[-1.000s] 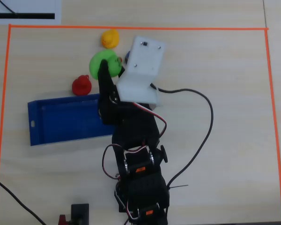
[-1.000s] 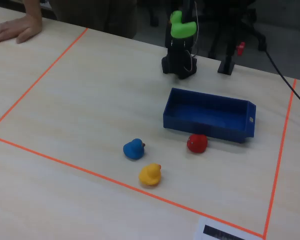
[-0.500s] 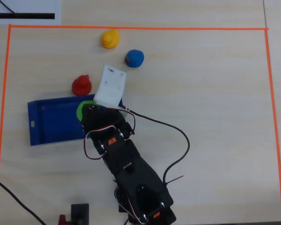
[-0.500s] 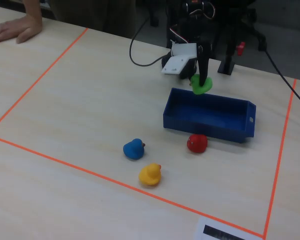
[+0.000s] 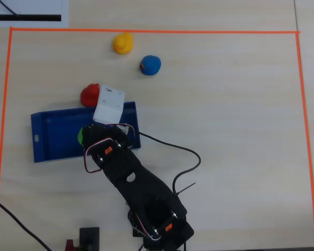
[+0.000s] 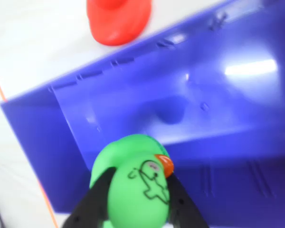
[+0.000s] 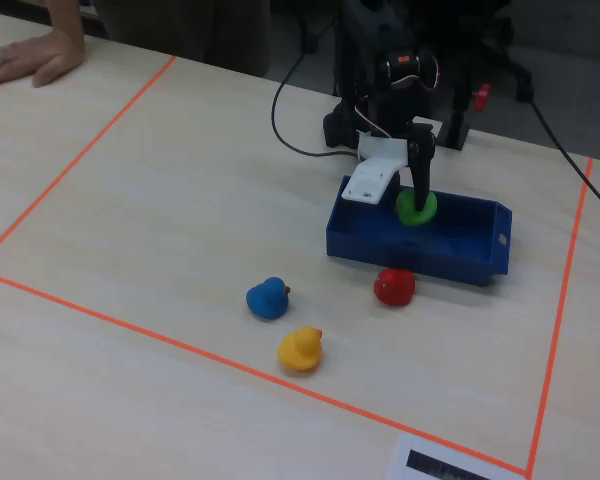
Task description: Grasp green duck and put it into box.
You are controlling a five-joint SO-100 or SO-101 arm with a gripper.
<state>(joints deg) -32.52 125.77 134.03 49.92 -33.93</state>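
The green duck (image 6: 135, 187) sits between my gripper's (image 6: 133, 202) two black fingers, which are shut on its sides. I hold it just above the floor of the dark blue box (image 6: 218, 118). In the fixed view the gripper (image 7: 416, 205) holds the duck (image 7: 416, 208) over the middle of the box (image 7: 470, 250). In the overhead view only a sliver of the duck (image 5: 80, 135) shows beside the arm, inside the box (image 5: 52, 136); the gripper itself is hidden under the arm.
A red duck (image 5: 90, 94) lies just outside the box's far wall, also in the wrist view (image 6: 118, 19). A yellow duck (image 5: 123, 43) and a blue duck (image 5: 150, 65) lie farther off. Orange tape (image 5: 146, 31) borders the table. A hand (image 7: 30, 55) rests at the fixed view's far left.
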